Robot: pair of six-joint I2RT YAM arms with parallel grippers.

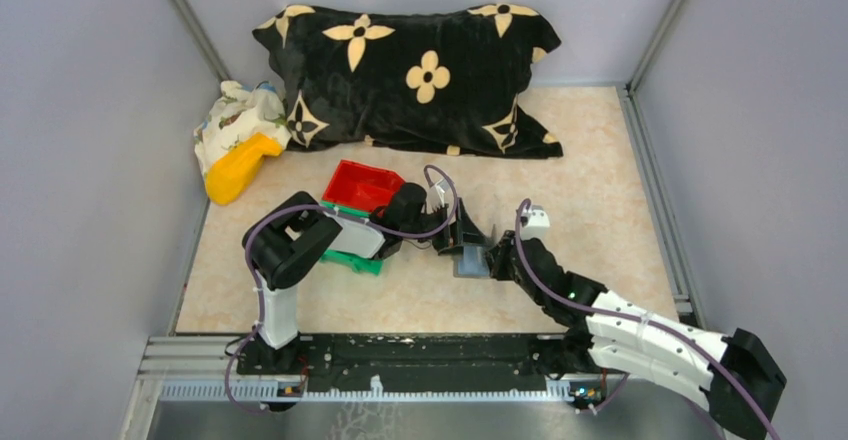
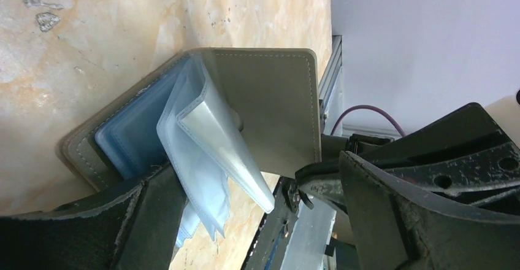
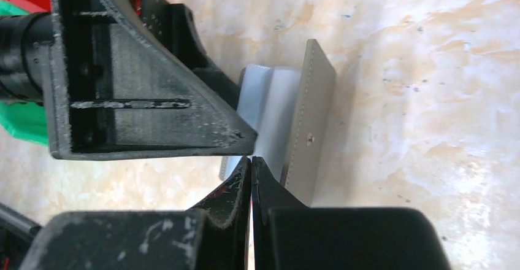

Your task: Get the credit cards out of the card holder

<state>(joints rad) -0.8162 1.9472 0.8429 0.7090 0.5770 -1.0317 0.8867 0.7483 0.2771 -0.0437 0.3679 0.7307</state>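
The card holder point(image 1: 472, 260) sits near the middle of the desk point(image 1: 600, 180), between the tips of the two arms and a little to the right of the red bin point(image 1: 360, 185) and the green bin point(image 1: 352, 262). The left wrist view shows it open. One grey flap lies against the desk surface with its blue-grey inner face point(image 2: 132, 141) showing, and the other flap is raised. A fan of clear plastic sleeves point(image 2: 202, 135) spills out from the fold between them. Whether any cards are in the sleeves cannot be told.

The left gripper point(image 1: 472, 235) reaches in from the left with its jaws spread wide, and the holder lies between them. One finger point(image 2: 135, 221) crosses in front of the lower edge of the sleeves, and the other finger stands off to the right, beyond the raised flap. Neither finger is clearly pressing on the holder.

The right gripper point(image 3: 251, 159) comes in from the right with its fingers pressed together, leaving only a thin line between them. Its tips are right at the near edge of the holder, just beside the tip of one left finger. The pictures do not show whether a layer of the holder is caught between them.

At the far side of the desk lies a black pillow point(image 1: 420, 70) with cream flower shapes. To the left of it are a patterned cloth point(image 1: 235, 115) and a yellow object point(image 1: 235, 170).
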